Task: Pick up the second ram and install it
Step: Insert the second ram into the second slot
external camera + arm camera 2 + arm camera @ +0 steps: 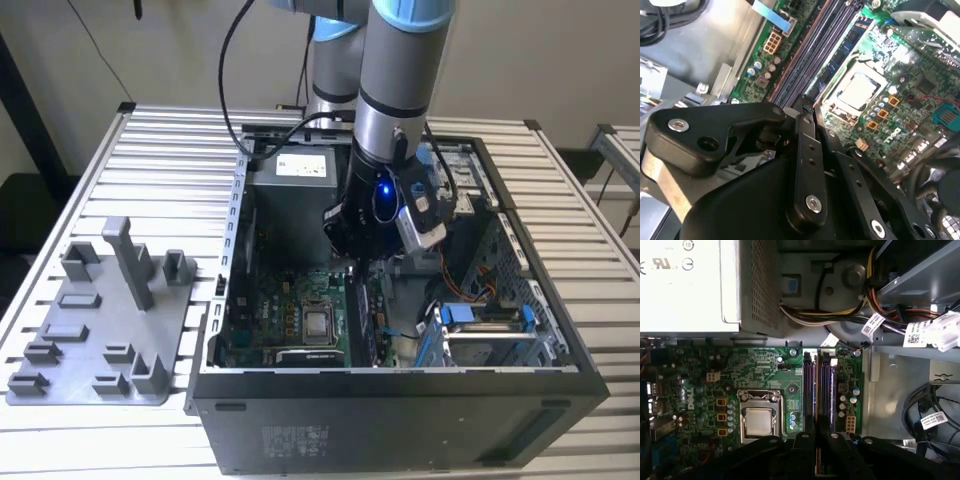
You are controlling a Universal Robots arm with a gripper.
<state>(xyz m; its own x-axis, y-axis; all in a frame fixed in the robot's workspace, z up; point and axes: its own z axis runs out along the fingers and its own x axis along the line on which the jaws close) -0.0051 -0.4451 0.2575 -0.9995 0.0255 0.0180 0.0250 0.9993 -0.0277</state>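
My gripper (pixel 366 262) reaches down inside the open computer case (pixel 400 385), over the memory slots beside the processor socket (pixel 759 421). In both wrist views its black fingertips (pixel 805 440) stand close together at the slots. The second ram (pixel 846 42), a thin dark-blue stick, runs along the slot nearest the socket and leads straight to the fingertips (pixel 806 111). From the exterior view it shows as a dark upright strip (pixel 377 320) on the green motherboard. The fingers cover the exact point of contact. A second dark strip (pixel 826 390) lies parallel beside it.
A grey fixture tray (pixel 100 340) with upright posts sits on the slatted table at the exterior view's left. The silver power supply (pixel 695 285) and cable bundles (pixel 840 315) crowd one end of the slots. A drive cage with blue clips (pixel 490 325) stands at the exterior view's right.
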